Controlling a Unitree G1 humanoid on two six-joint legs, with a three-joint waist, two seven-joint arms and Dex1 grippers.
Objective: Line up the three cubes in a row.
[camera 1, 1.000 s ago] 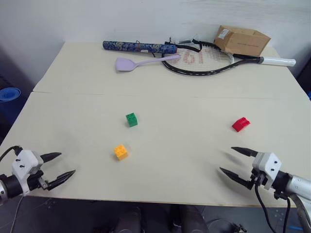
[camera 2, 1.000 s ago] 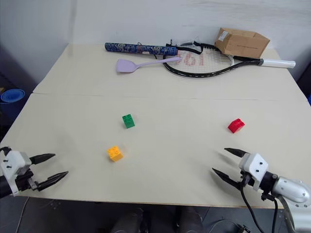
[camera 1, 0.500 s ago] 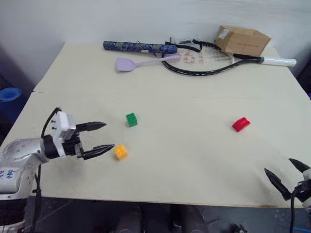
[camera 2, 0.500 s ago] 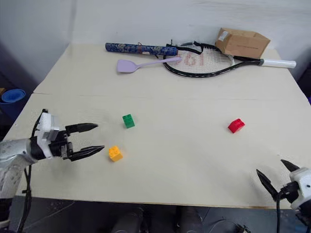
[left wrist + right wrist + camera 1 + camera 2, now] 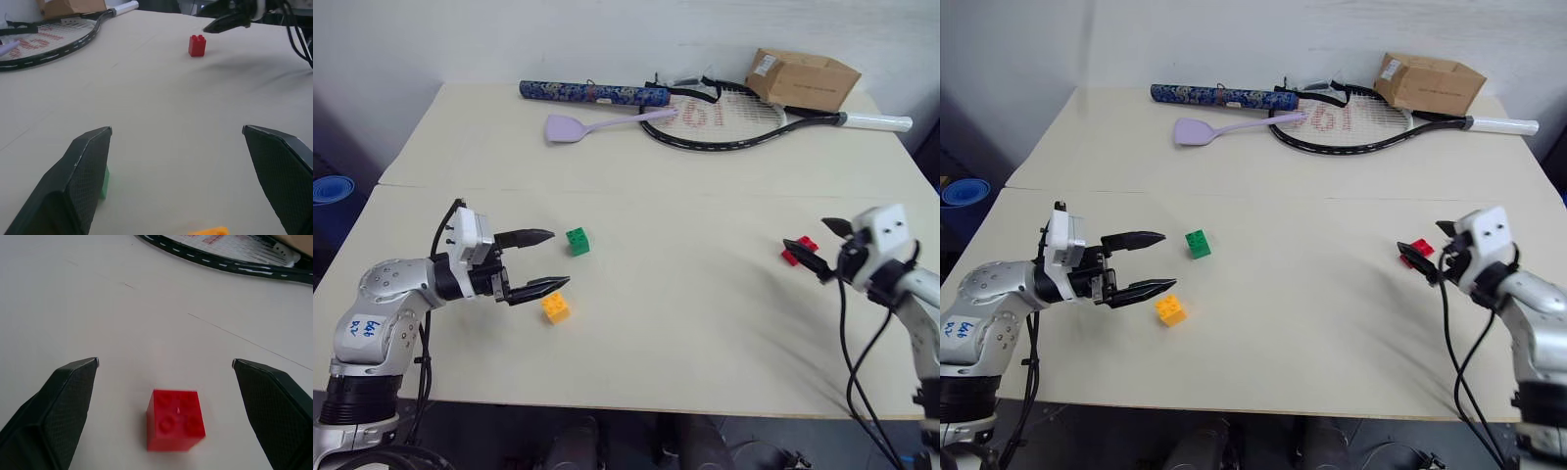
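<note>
On the cream table lie three cubes: a green cube and a yellow-orange cube left of the middle, and a red cube far off to the right. My left gripper is open and level, its fingertips just left of the green and yellow-orange cubes, touching neither. My right gripper is open at the red cube. In the right wrist view the red cube sits untouched between the wide-spread fingers.
Along the table's far edge lie a tennis racket, a cardboard box, a purple spatula and a patterned tube. A blue object sits beyond the table's left side.
My left gripper came in from the near left corner to beside the yellow-orange and green cubes. My right gripper drew back to the near right corner, then swung up to the red cube. Both stayed open.
</note>
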